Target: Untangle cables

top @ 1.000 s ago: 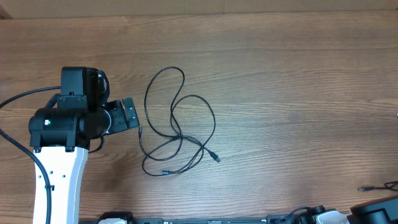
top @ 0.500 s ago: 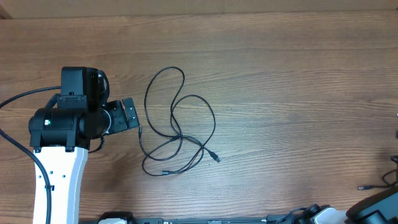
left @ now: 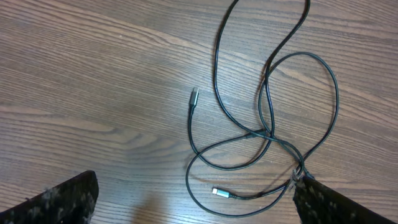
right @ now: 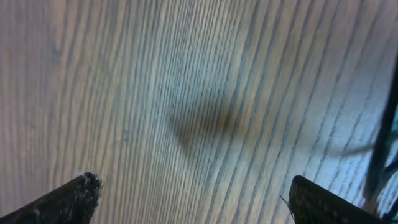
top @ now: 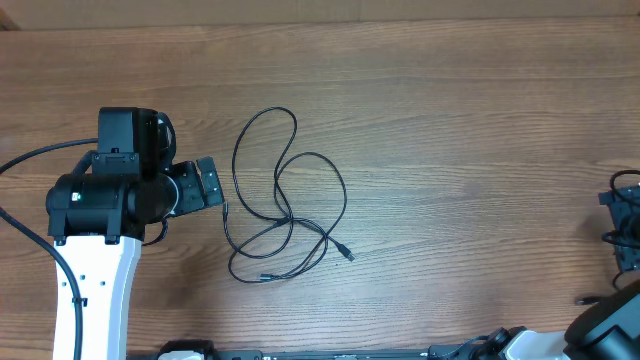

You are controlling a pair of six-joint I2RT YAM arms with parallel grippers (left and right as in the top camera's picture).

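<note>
Overhead. The cables lie mid-bench as one loose tangle of thin black loops, with the strands crossing low in the bunch. The bench is wood-grained. The left arm sits left of the cables. The left fingers point toward the cables and end just beside the nearest loop; this height does not show how far apart they are. One plug end trails off the tangle's lower right. Well right of the cables, at the frame edge, is the right gripper, partly cropped.

Left wrist. This view is closer on the cables. Metal tips read clearly here: one lies free left of the loops and another inside the lowest loop. The left fingers are spread wide at the bottom corners and hold nothing. The lowest loop lies on the bench between them. The right-hand tip sits right at a strand; I cannot tell if it touches.

Right wrist. Heavily blurred, showing only bench grain. The right fingers are spread wide and empty. A dark streak at the right edge is unreadable.
</note>
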